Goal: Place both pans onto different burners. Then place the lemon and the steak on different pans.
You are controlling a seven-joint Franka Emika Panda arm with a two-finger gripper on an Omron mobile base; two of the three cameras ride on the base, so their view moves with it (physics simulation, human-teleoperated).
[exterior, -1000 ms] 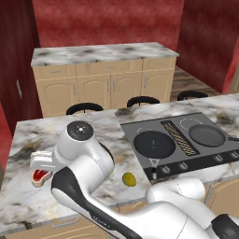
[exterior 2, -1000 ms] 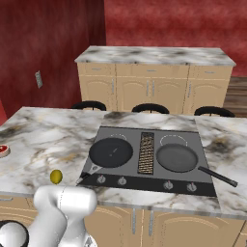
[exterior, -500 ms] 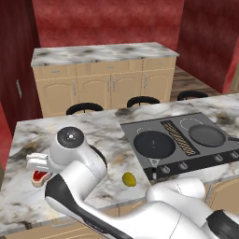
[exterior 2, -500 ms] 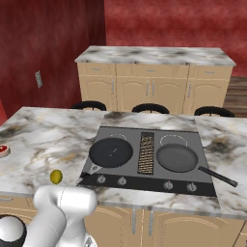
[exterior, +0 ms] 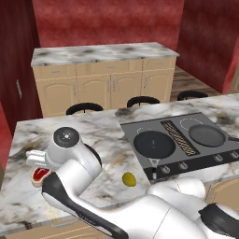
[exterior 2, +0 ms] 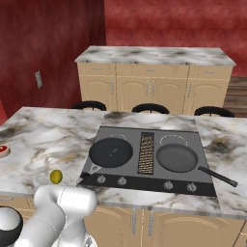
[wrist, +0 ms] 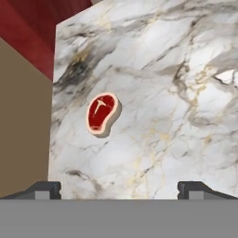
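Arm swung left over steak [wrist: 102,114] | claw [wrist: 119,189] wide, empty | lemon [exterior 2: 56,176] right-base

I saw both black pans [exterior 2: 111,152] [exterior 2: 177,157] sitting on separate burners; the lemon [exterior: 129,179] and red steak [wrist: 102,113] lay apart on the table [wrist: 158,139].

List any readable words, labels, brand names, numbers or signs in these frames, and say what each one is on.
No readable text in any view.
Cooktop: its knobs carry no legible markings.
Steak: the pale T-shaped mark is a bone, not a letter.
Pans, lemon, marble counter, cabinets: no labels or brand marks.
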